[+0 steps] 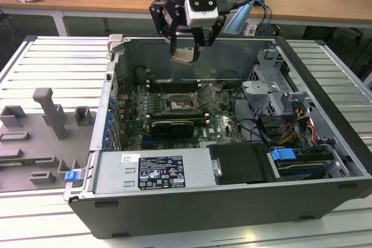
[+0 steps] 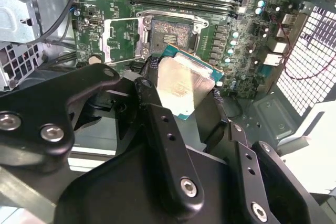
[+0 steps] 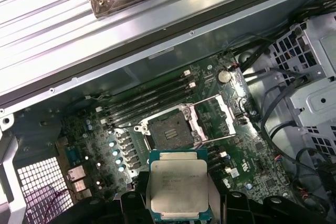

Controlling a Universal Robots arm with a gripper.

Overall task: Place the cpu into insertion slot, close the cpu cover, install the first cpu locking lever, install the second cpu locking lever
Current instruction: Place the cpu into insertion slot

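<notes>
cpu (image 3: 177, 184) in gripper (image 1: 186, 50), raised clear of insertion slot (image 3: 169, 129) — cpu cover (image 2: 109, 40) open

You get bright, even room light from above in the exterior view, yet the inside of the computer case (image 1: 244, 59) sits in soft shade below its walls. In the second wrist view the cpu (image 2: 184, 85) throws a pale glare off its face and the perforated panel (image 2: 310, 40) burns out to white. In the first wrist view the ribbed table (image 3: 42, 3) washes out likewise.

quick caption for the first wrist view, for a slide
Pincer gripping the cpu over the open computer case, with the empty insertion slot in sight
</notes>
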